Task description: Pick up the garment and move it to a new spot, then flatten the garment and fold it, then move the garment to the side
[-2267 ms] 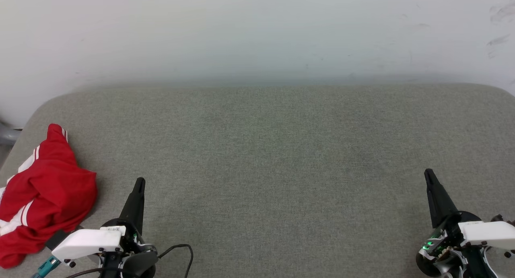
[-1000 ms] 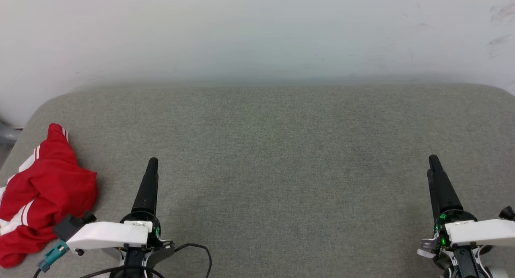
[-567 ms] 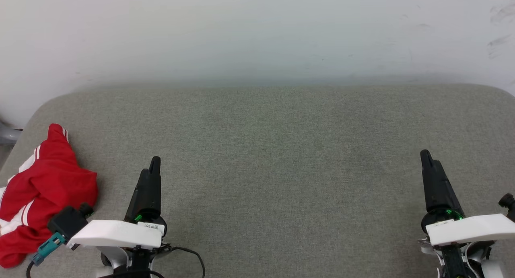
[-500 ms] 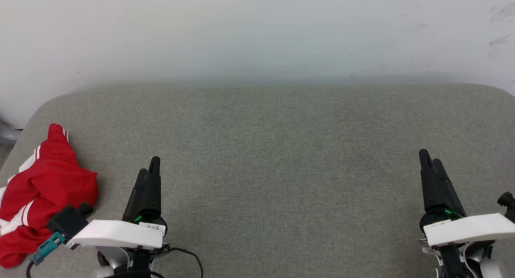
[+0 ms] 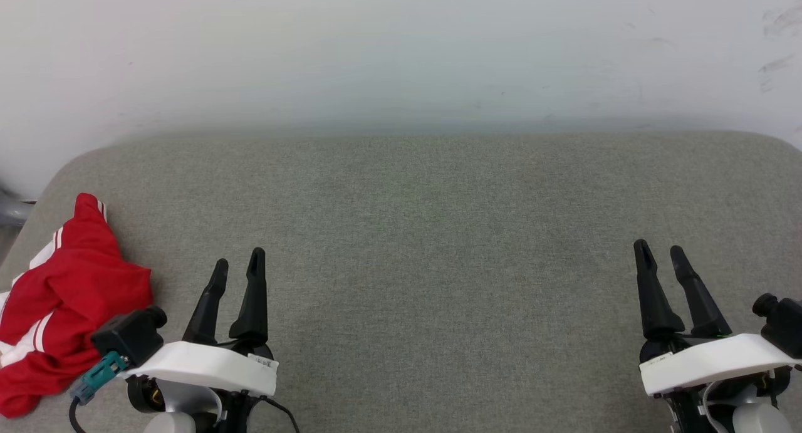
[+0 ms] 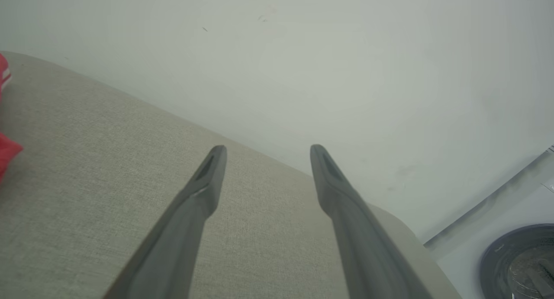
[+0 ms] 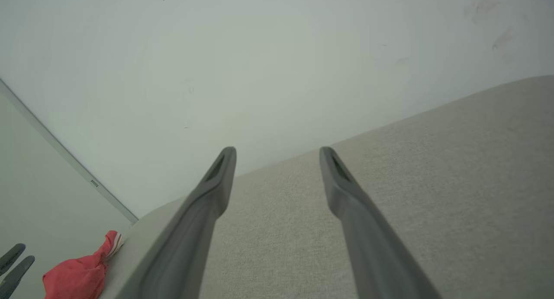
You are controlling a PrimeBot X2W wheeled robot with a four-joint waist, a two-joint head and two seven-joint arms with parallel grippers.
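Here the garment [image 5: 62, 301] lies just left of the left gripper [image 5: 239, 259]; right gripper [image 5: 658, 250] far off; both splayed.

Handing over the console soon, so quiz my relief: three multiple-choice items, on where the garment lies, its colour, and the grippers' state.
1. Where on the grey padded surface does the garment lie?
A. left end
B. middle
C. right end

2. The garment's main colour?
A. blue
B. red
C. green

3. How are the left gripper and right gripper?
A. both shut
B. both open, empty
C. left shut on garment

Answers: 1 A, bunched at the head view's left edge; 2 B, red cloth with white stripes; 3 B, each gripper's jaws stand apart with nothing between.
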